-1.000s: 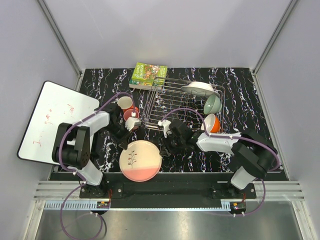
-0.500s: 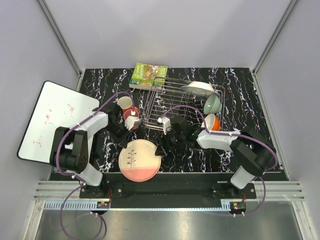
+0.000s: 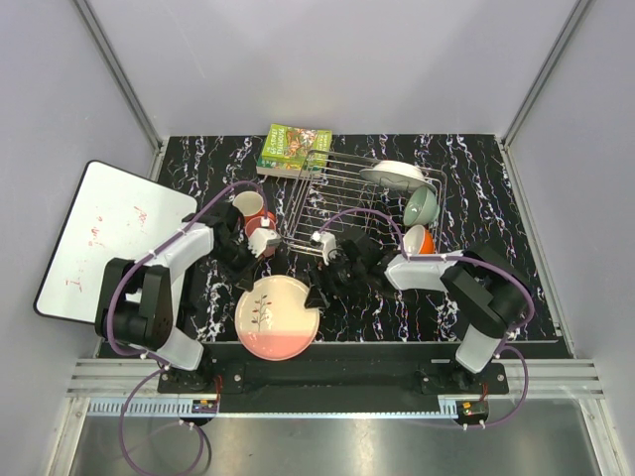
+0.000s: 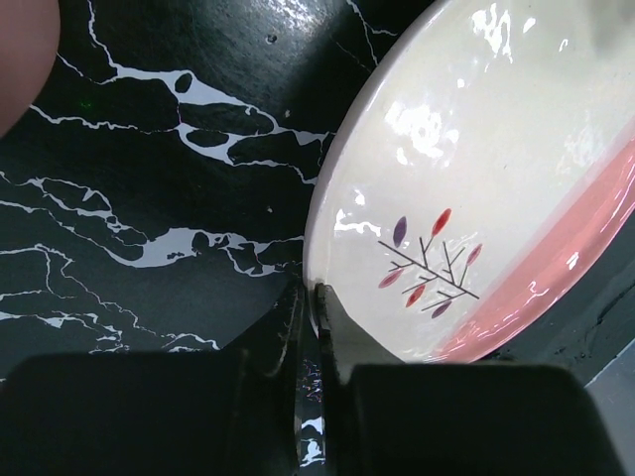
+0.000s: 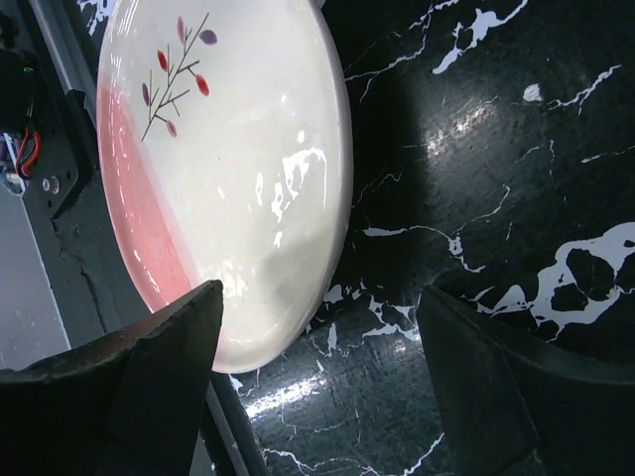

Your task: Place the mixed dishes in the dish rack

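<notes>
Near edge of the table (image 3: 516, 198), left of centre: pink-and-cream plate (image 3: 278, 319), leaf sprig up. It lies outside the dish rack (image 3: 298, 198), close to the table's front lip.

Tools.
- Left gripper (image 4: 310, 302): fingers pressed together at the plate's far-left rim. Whether the rim is pinched between them cannot be told.
- Right gripper (image 5: 319, 293): spread wide, holding nothing, hanging over the plate's right edge.

Hazards (judged).
1. The plate sits so near the front lip that a sideways nudge from either tool could slide it off.
2. A pinch on a thin glazed rim may slip as the plate lifts.
3. Both arms crowd one plate, so their fingers could clash.
4. The left arm lies just beside the two salmon-pink cups (image 3: 250, 204), and a swing could tip them.

Containers.
- Dish rack: large white plate (image 3: 395, 176) at the far right, pale green bowl (image 3: 422, 205) nearer along the right side, orange-sided bowl (image 3: 420, 242) at the near right corner. The left half shows bare bars.
- Cups: on the table left of the rack, not loaded. The far one is upright and looks empty; the other is partly hidden.
</notes>
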Robot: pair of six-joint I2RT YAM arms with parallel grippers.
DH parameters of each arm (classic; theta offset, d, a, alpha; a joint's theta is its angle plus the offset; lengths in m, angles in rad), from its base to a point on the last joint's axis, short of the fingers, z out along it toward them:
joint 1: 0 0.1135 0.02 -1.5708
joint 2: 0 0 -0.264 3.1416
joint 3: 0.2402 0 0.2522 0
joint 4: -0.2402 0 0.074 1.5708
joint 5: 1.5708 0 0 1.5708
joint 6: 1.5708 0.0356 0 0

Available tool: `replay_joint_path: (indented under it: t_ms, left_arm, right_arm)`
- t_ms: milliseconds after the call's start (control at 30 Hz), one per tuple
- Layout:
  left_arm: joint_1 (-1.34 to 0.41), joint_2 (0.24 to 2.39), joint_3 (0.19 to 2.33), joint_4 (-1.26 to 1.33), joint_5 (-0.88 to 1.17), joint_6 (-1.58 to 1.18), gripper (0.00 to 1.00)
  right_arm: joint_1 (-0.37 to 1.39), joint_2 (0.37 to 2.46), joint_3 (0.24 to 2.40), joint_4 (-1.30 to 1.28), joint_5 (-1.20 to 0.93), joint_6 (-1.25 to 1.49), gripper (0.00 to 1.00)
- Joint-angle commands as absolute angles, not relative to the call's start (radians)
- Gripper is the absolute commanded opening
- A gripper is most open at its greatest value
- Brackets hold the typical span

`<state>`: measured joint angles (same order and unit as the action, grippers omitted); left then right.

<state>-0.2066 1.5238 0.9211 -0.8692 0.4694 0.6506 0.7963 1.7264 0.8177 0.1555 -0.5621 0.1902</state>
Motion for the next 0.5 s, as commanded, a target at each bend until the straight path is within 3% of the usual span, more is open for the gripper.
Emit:
replay_joint_path:
  t_ms: [0,467]
  left_arm:
    - [-0.218,1.479,0.940,-0.851,0.489,0.669,0.00]
    - [-0.296,1.474,1.005,-0.841,0.494,0.611,0.00]
  right_arm:
    - [0.781,1.743,0.856,0.238,-0.571,0.196,0.86]
    - [0.782,1.784,0.841,0.382,-0.666,0.255,0.73]
